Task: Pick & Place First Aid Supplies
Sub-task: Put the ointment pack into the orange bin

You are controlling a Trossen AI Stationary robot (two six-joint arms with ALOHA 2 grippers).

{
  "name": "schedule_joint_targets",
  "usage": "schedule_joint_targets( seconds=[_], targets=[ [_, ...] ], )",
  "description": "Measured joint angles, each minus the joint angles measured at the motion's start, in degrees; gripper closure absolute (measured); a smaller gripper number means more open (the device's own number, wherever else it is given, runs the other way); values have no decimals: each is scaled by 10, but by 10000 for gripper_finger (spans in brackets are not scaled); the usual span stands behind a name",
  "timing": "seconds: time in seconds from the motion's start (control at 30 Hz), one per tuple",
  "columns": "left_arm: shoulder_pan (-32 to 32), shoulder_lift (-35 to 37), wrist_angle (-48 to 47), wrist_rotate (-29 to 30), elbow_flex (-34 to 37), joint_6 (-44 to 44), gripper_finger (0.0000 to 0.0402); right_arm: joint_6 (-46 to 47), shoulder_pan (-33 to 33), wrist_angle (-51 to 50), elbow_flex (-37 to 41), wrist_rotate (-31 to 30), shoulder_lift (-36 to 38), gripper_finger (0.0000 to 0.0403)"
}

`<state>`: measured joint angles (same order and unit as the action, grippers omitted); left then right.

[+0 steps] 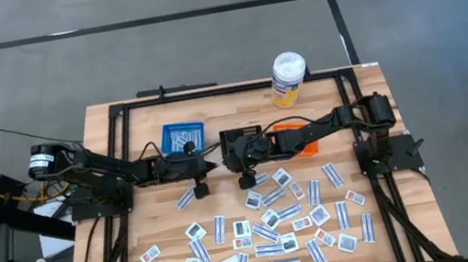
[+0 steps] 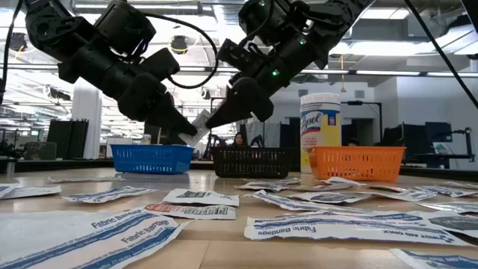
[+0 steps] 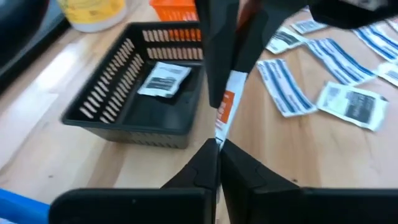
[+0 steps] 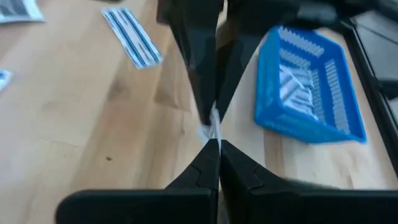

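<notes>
A small white first aid packet (image 3: pixel 226 107) with an orange mark hangs in the air between my two grippers, above the table just in front of the blue basket (image 1: pixel 184 138) and the black basket (image 1: pixel 241 137). My left gripper (image 1: pixel 209 164) reaches in from the left and is shut on it. My right gripper (image 1: pixel 226 162) reaches in from the right, tip to tip with the left, and is also shut on it. Many more flat white packets and bandage strips (image 1: pixel 276 227) lie flat over the near half of the table. My left gripper pinches one end of the packet (image 3: pixel 219 135) between its two fingertips, coming from the table's left and slanting a little downward. The packet is lifted clear of the table. My right gripper pinches the opposite end of the packet (image 4: pixel 213 132) between its two fingertips, coming from the table's right and slanting downward. The packet spans the short gap between the two grippers (image 2: pixel 199 125), tilted, well above the table top.
The black basket (image 3: pixel 134 93) holds one square packet (image 3: pixel 163 81); the blue basket (image 4: pixel 311 93) holds several strips. An orange basket (image 1: pixel 302 139) lies partly under the right arm. A tall white bottle with a yellow label (image 1: pixel 289 79) stands at the far edge.
</notes>
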<state>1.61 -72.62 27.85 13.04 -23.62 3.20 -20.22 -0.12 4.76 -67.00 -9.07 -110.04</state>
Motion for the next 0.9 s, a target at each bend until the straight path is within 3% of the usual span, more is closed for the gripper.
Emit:
schedule_joint_targets(
  seconds=[0.6,0.73,0.83,0.9],
  targets=[
    [0,0,-7,20,1,0,394,53,-5,-75,0,-48,27,403],
    [0,0,-8,20,1,0,389,78,5,-166,0,-143,76,403],
    [0,0,-11,20,1,-2,387,173,6,-280,1,-267,127,403],
    [0,0,-13,19,1,-4,389,258,1,-392,1,-315,161,403]
  ],
)
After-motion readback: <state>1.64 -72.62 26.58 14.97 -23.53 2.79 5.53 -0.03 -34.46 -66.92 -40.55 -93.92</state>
